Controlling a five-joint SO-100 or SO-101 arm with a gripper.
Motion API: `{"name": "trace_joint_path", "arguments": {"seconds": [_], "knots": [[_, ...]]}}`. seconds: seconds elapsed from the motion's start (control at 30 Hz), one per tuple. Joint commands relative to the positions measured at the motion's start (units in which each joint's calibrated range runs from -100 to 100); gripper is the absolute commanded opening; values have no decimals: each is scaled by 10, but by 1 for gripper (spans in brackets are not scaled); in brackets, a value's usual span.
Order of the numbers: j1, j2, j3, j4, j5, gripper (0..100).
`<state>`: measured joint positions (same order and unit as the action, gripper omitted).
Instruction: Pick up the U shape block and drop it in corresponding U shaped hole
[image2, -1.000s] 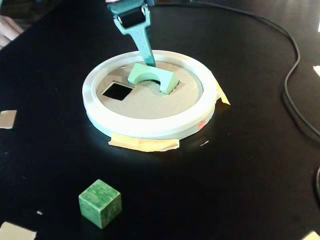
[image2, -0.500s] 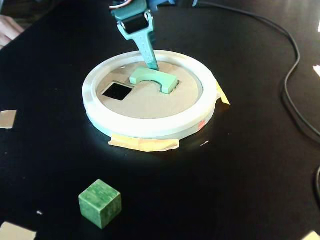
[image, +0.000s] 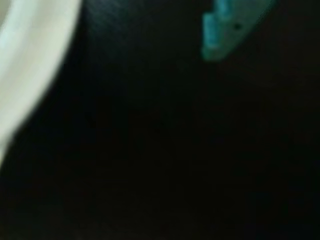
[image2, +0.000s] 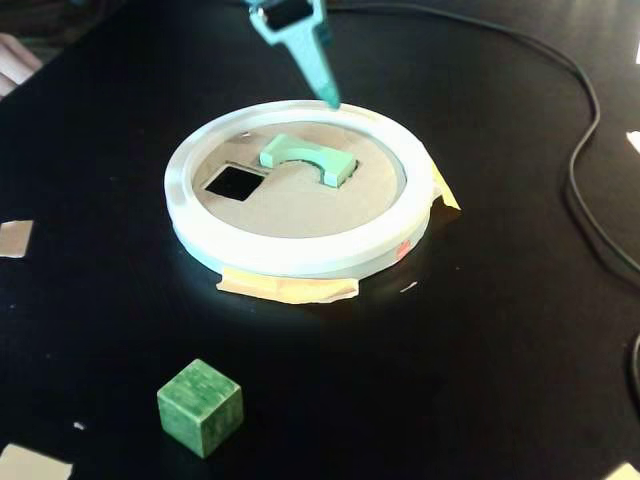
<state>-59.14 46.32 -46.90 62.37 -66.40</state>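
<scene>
In the fixed view the light green U shape block (image2: 298, 156) lies on the cardboard lid (image2: 300, 205) inside the white ring (image2: 300, 255). It stands proud of the lid beside a square hole (image2: 233, 181). I cannot tell whether it sits in a U shaped hole. My teal gripper (image2: 329, 98) hangs above the ring's far rim, behind the block and apart from it. Its fingers taper to one tip, shut and empty. The dark, blurred wrist view shows only a teal jaw part (image: 227, 27) at the top right and the ring's edge (image: 30, 65) at the left.
A dark green cube (image2: 200, 406) stands on the black table near the front left. Tape scraps (image2: 288, 288) stick out under the ring. A black cable (image2: 590, 200) runs along the right side. Paper bits (image2: 14, 238) lie at the left edge.
</scene>
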Motion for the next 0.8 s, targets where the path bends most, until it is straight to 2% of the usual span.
{"name": "trace_joint_path", "arguments": {"seconds": [0.0,0.07,0.1,0.23,0.27,0.33,0.4,0.5,0.63,0.77], "knots": [[27,-62,-73,-2,84,100],[61,-70,-64,-1,131,100],[87,-76,-61,0,176,100],[129,-88,-62,11,288,100],[141,-100,-61,36,327,100],[164,-110,-61,95,366,100],[186,-124,-61,176,396,100],[228,-165,-63,373,436,100],[282,-215,-63,376,455,100],[319,-251,-61,376,501,100]]}}
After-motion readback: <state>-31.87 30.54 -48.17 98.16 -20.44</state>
